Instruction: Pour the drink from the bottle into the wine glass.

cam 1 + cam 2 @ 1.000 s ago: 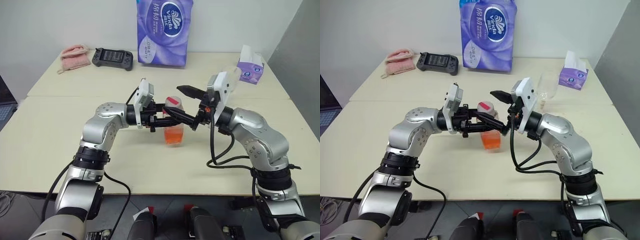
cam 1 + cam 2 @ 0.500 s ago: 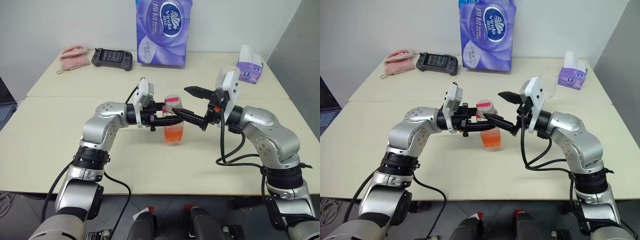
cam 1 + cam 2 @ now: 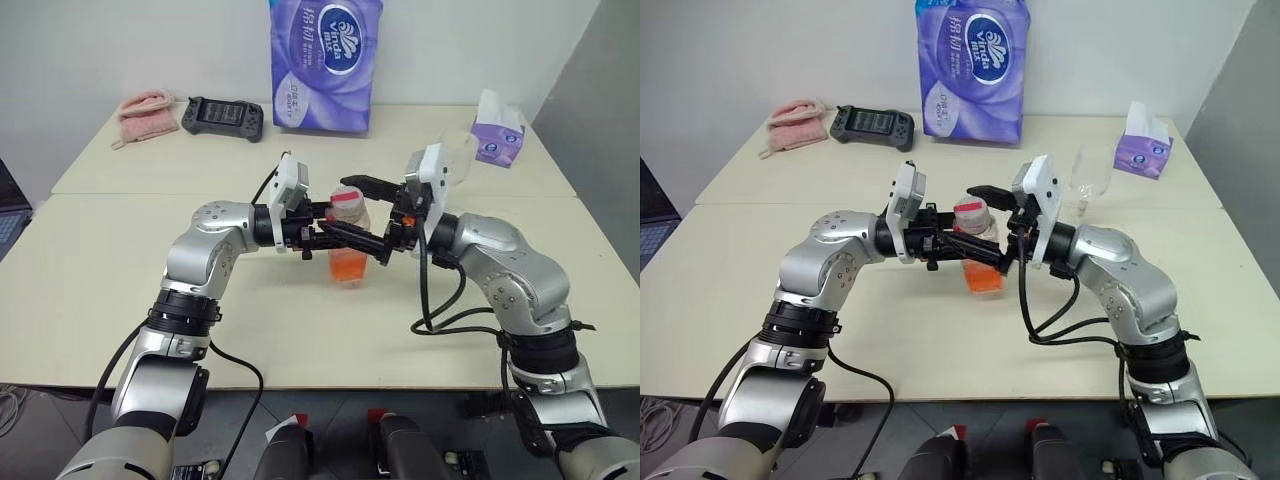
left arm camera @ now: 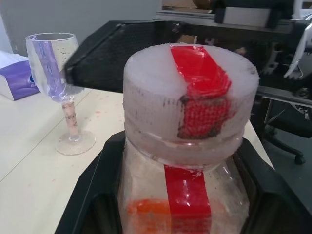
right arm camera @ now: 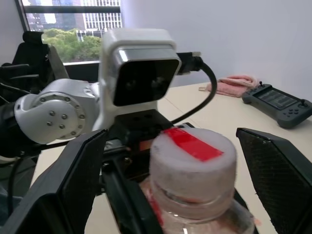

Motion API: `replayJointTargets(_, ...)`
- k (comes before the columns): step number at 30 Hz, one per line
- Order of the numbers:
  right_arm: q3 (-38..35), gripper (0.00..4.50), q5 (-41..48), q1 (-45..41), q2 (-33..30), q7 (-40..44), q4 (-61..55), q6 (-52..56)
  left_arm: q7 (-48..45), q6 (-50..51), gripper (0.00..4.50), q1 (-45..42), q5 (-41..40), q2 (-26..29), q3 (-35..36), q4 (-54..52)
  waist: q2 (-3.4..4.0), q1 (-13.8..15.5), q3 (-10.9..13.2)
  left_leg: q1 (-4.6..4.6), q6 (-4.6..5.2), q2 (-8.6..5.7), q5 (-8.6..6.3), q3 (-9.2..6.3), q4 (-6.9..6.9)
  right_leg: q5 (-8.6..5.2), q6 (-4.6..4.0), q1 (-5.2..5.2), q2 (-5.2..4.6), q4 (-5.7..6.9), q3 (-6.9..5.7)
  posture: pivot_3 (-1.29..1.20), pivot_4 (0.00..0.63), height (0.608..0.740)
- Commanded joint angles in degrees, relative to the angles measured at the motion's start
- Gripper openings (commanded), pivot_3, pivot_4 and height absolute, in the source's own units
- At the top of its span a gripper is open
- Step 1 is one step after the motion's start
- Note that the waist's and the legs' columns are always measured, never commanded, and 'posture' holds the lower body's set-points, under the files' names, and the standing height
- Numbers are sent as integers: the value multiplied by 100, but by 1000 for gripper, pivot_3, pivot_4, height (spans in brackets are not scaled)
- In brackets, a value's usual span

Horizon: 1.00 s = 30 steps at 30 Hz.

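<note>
1. The left gripper (image 3: 335, 238), pointing toward the robot's right, is clamped around the body of the bottle (image 3: 348, 240), holding it upright above the table (image 3: 110, 280).
2. The drink (image 3: 348, 266) fills the bottle's lower part; a red strip runs over its pinkish-white cap (image 4: 191, 97).
3. The right gripper (image 3: 370, 220) faces the left one from the other side, its fingers (image 5: 278, 170) spread wide on either side of the cap, gripping nothing.
4. The wine glass (image 3: 1091, 180) stands upright farther back on the table, behind the right arm, well apart from the bottle and near a purple tissue box (image 3: 497, 135).
</note>
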Motion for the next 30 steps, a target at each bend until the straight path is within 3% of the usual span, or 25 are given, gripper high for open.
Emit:
replayJointTargets(1,-94,3923,47,-172,67,30,-83,-162,12,-41,2177,-66,-58,39,93,-265,0,1,0,-1,0,0,0,0,-1,0,0,0,0,-1,1,0,150,740)
replayJointTargets(7,-228,1812,254,-170,116,-2,-129,-42,26,-80,2177,-37,-36,53,109,-225,0,1,0,1,0,0,0,1,-1,0,0,-1,-1,1,1,0,150,740)
replayJointTargets(8,-263,1723,291,-184,139,-26,-124,-25,32,-84,2177,-38,-34,42,105,-219,0,1,0,1,0,1,0,-1,0,0,0,0,-1,1,1,0,150,740)
replayJointTargets(15,-1422,1723,1832,-526,794,-1217,31,1119,35,-107,2177,-39,-27,9,88,-207,0,1,0,1,-1,4,0,-1,1,2,-3,-3,-1,8,4,0,150,740)
replayJointTargets(17,-1580,1723,1838,-449,764,-1440,-18,1137,29,-101,2177,-24,-29,23,92,-226,0,3,0,1,-1,3,0,-4,1,3,-5,-1,-2,6,3,0,150,740)
replayJointTargets(21,-1030,1723,399,342,100,-1455,-145,265,29,-108,2177,-6,-18,46,97,-232,0,31,0,-5,1,-3,0,-4,-2,3,-4,2,-2,-5,-2,0,150,740)
replayJointTargets(26,-500,1723,-1639,1700,-285,-2496,422,-889,45,-101,2177,18,-18,52,96,-258,0,12,0,-6,1,-5,-1,12,-5,2,-4,-3,-2,-5,8,0,150,740)
replayJointTargets(30,-365,1723,-2069,2497,-76,-2765,847,-1216,36,-136,2177,2,12,30,67,-219,0,13,0,-4,0,0,0,24,-6,2,-4,-4,0,-2,8,0,150,740)
